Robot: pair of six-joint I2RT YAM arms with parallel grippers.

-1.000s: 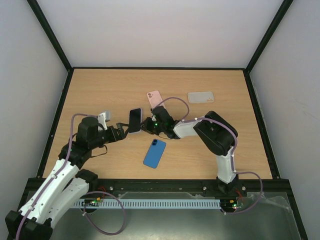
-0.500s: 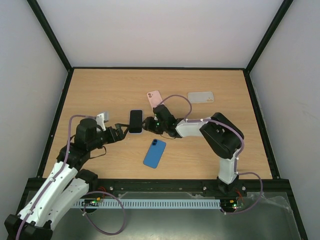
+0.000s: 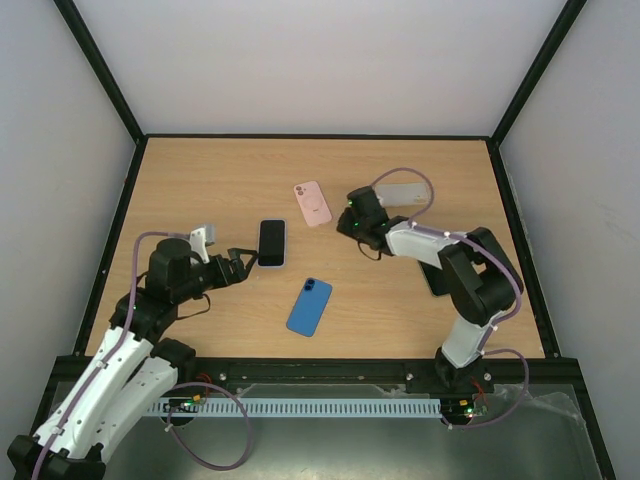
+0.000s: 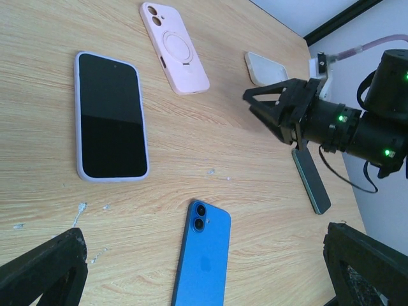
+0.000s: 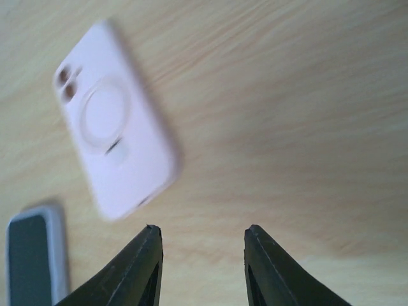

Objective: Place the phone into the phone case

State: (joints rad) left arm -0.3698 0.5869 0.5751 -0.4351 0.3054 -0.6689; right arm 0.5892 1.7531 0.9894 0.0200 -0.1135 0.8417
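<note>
The phone [image 3: 271,242] lies flat and screen up, its black face framed by the lavender rim of a phone case; the left wrist view shows it at the upper left [image 4: 111,124]. My left gripper [image 3: 241,263] sits just to its left, open wide and empty, and its fingertips [image 4: 57,255] frame the bottom of its own view. My right gripper [image 3: 348,218] hovers to the right of a pink case [image 3: 312,203], open with nothing between its jaws [image 5: 203,231]. In the right wrist view the pink case [image 5: 115,153] is blurred and the cased phone [image 5: 32,255] shows at the lower left.
A blue phone [image 3: 310,306] lies back up in front of the cased phone. A clear case [image 3: 402,193] rests at the back right, partly behind a cable. A dark phone [image 4: 311,180] lies beneath the right arm. A black frame borders the table.
The phone was tilted up between both grippers and now lies flat. My right gripper opened, let it go and swung right past the pink case. The left gripper drew back slightly.
</note>
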